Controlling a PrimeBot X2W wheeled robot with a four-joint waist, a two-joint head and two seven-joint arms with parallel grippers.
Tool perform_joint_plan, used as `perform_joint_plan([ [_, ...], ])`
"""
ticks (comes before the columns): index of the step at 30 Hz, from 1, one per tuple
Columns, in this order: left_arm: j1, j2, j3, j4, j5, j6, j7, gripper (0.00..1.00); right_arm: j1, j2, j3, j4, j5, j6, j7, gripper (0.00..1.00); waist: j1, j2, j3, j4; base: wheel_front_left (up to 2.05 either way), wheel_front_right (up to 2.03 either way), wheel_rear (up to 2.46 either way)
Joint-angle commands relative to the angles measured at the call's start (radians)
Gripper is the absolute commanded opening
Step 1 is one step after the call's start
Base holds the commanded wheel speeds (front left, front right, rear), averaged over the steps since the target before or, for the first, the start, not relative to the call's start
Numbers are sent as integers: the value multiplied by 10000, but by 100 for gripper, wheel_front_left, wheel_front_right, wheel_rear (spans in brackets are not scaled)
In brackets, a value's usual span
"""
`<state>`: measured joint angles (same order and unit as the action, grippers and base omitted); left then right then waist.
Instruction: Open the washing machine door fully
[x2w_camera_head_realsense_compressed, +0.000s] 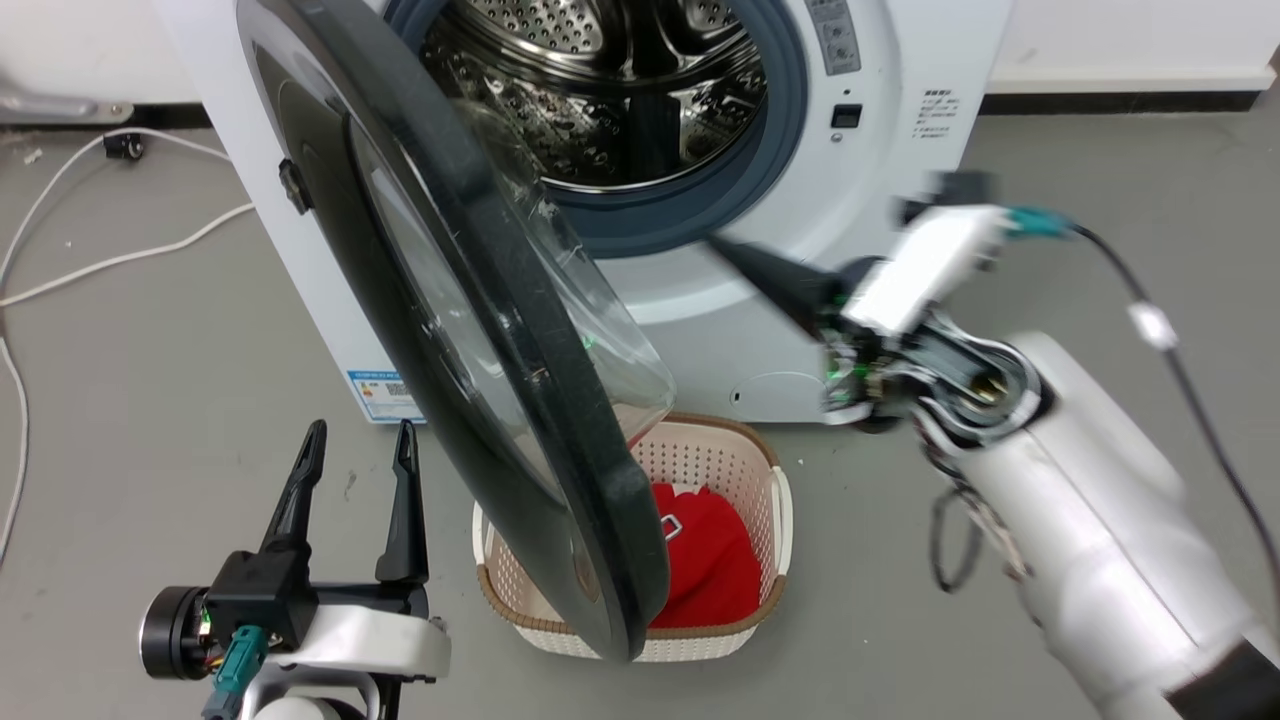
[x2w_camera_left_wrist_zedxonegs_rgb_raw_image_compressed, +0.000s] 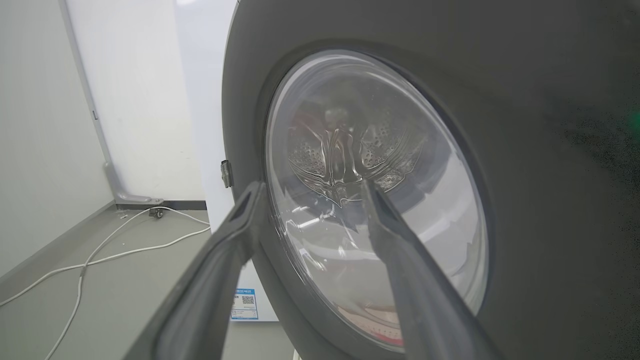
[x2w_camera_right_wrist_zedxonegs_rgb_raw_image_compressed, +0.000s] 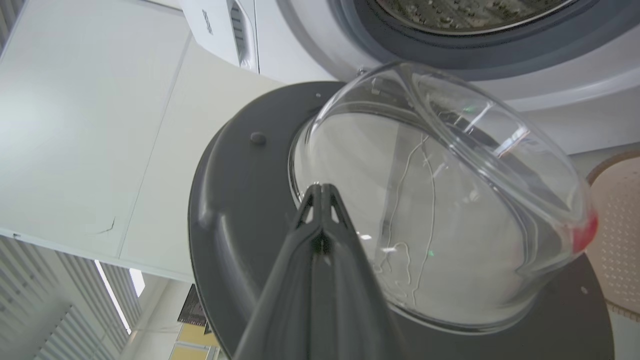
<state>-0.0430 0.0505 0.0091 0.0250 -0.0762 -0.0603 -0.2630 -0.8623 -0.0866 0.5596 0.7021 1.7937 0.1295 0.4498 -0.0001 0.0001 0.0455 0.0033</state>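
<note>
We judge round glossy black glass-bowl washing machine door centre-frame roughly half-swung, not fully; left gripper lower-left, splayed, empty; right gripper pinched together, empty.

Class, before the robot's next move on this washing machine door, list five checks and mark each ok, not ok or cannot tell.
1. Latch of the washing machine door released: ok, it stands ajar.
2. Door fully open: not ok, roughly halfway.
3. The left hand is free: ok, open, empty, on the door's outer side.
4. The right hand is ready to push: ok, shut, empty, facing the glass bowl.
5. Right hand touching the door: cannot tell.
</note>
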Motion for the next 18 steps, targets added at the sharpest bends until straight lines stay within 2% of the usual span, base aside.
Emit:
perform_joint_plan([
  [1,174,-4,24,14,-61,56,-22,100,529,-323,-272,-225,-269,21,-849,0,1,-1,-116,-57,0,0,0],
  [7,337,-4,57,40,-44,86,-22,100,2453,-1511,-876,-1525,-1717,21,-4039,2,1,-1,-353,-145,0,0,0],
  [8,385,-6,56,51,-45,87,-22,100,2855,-1662,-939,-1723,-1915,21,-4504,34,1,-1,-392,-150,0,0,0],
  [9,396,-6,64,52,-45,91,-22,100,3226,-1724,-1039,-1934,-2012,21,-4931,88,1,-1,-413,-160,0,0,0],
  [10,399,-3,85,43,-43,90,-22,100,3561,-1791,-1139,-2136,-2134,21,-5321,100,1,-1,-421,-182,0,0,0],
  [14,411,-4,96,61,-40,75,-22,100,4897,-2158,-1544,-2743,-2747,21,-6731,100,1,-1,-474,-222,0,0,0],
  [18,444,-4,108,70,-99,138,-22,100,5902,-2181,-2178,-2994,-4133,21,-7122,100,1,-1,-521,-254,0,0,0],
])
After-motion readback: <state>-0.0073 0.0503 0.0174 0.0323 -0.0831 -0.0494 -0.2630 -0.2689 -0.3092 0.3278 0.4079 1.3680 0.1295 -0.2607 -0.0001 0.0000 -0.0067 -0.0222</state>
